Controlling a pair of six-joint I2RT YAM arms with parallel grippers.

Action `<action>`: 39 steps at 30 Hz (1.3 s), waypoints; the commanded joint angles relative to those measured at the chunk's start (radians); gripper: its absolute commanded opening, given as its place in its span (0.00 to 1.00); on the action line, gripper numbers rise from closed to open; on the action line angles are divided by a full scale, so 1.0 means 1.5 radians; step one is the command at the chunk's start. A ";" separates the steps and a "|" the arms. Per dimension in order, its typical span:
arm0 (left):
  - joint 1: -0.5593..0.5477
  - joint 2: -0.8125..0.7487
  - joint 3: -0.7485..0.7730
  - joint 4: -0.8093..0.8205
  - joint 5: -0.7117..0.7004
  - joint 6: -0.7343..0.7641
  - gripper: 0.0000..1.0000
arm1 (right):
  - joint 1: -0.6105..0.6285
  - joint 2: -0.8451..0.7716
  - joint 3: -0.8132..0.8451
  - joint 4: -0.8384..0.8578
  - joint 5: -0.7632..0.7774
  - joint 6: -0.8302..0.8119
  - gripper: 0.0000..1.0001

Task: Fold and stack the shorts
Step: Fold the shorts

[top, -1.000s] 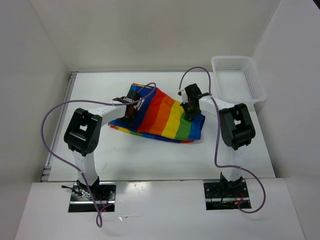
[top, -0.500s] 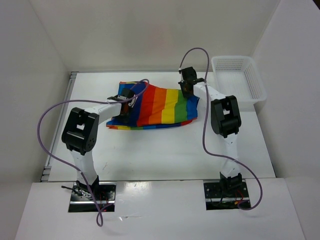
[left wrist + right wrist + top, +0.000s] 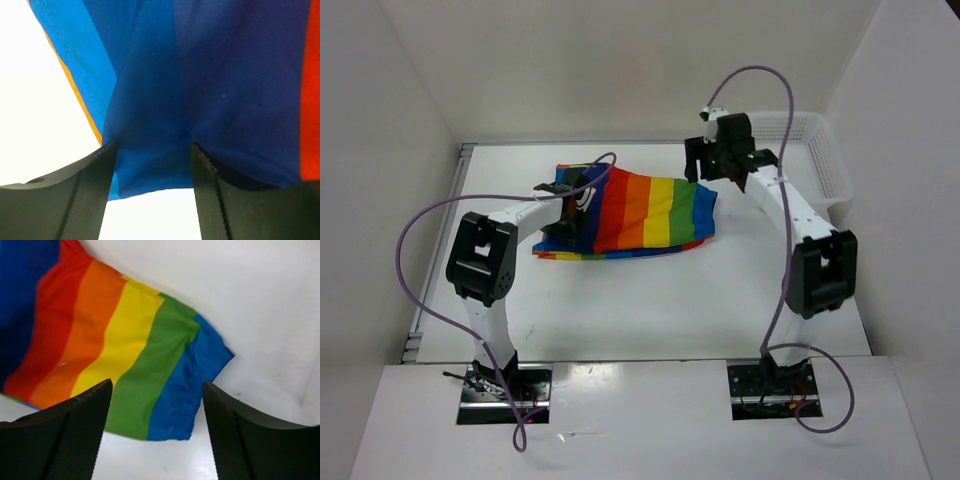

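Observation:
The rainbow-striped shorts (image 3: 645, 212) lie folded flat on the white table (image 3: 650, 300), blue end left, green and blue end right. My left gripper (image 3: 570, 205) sits low over their blue left end. In the left wrist view its jaws stand apart (image 3: 154, 145), and the blue hem of the shorts (image 3: 210, 75) stretches loosely across the gap. My right gripper (image 3: 703, 165) hovers raised above the shorts' back right corner. In the right wrist view it is open (image 3: 157, 384) and empty, with the shorts (image 3: 115, 340) on the table below.
A white mesh basket (image 3: 798, 150) stands at the back right corner of the table, just right of the right arm. White walls close in the table at the back and on both sides. Purple cables loop above both arms.
The right gripper let go of the shorts' right edge, opened and rose toward the back right. The left jaws widened. The shorts were carried back and now lie flat.

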State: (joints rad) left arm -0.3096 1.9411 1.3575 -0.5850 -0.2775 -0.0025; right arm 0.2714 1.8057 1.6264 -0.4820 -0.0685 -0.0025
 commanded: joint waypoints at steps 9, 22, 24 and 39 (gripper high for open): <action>0.002 -0.066 -0.013 -0.026 0.005 0.002 0.69 | -0.074 -0.019 -0.216 -0.003 -0.151 0.166 0.90; 0.002 -0.054 -0.019 -0.020 -0.013 0.002 0.69 | -0.098 0.079 -0.237 0.046 -0.144 0.241 0.90; 0.002 -0.054 -0.019 -0.020 -0.013 0.002 0.69 | -0.098 0.079 -0.243 0.046 -0.129 0.241 0.88; 0.002 -0.027 0.004 -0.026 -0.020 0.002 0.69 | -0.104 0.055 -0.292 0.065 -0.110 0.222 0.82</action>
State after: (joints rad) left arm -0.3099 1.8858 1.3331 -0.6125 -0.2943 -0.0029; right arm 0.1261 1.8862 1.2179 -0.4324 -0.2226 0.3424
